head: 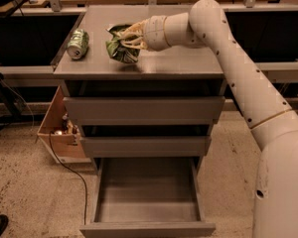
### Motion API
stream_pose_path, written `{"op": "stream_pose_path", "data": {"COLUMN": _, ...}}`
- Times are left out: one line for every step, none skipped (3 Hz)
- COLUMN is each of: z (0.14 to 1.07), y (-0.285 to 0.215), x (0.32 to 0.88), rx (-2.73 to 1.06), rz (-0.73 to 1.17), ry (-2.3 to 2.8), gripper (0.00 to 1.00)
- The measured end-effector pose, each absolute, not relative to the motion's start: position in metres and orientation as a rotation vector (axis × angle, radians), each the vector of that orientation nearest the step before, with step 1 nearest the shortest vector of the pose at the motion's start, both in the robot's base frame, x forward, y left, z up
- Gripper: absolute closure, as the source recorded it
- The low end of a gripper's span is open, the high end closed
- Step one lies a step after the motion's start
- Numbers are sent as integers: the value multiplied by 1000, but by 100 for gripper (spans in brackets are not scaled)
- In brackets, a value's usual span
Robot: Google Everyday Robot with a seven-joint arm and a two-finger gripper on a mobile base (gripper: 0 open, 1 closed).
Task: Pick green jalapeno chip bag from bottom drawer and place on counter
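Observation:
The green jalapeno chip bag (pixel 120 47) is crinkled and sits low over the counter (pixel 179 63), near its middle left. My gripper (pixel 129 36) reaches in from the right and is opening at the bag's top edge. Whether the bag rests on the counter or hangs just above it, I cannot tell. The bottom drawer (pixel 148 202) is pulled fully open below and its grey inside shows nothing in it.
A green-and-silver drink can (pixel 78 43) lies on its side at the counter's left edge, left of the bag. The two upper drawers (pixel 144 117) are pushed in. A cardboard box (pixel 59 130) and a black cable (pixel 72 170) are on the floor at the left.

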State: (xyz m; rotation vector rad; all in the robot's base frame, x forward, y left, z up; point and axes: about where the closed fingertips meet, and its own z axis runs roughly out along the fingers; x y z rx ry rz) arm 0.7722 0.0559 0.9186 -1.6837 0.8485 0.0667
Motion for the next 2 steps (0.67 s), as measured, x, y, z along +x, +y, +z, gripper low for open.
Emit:
{"op": "stream_pose_path", "data": {"z": 895, "y": 53, "x": 776, "rx": -1709, "rz": 60, "ry": 877, "gripper": 57}}
{"op": "stream_pose_path", "data": {"z": 886, "y": 49, "x": 784, "rx": -1714, "rz": 38, "ry": 895, "gripper": 36}}
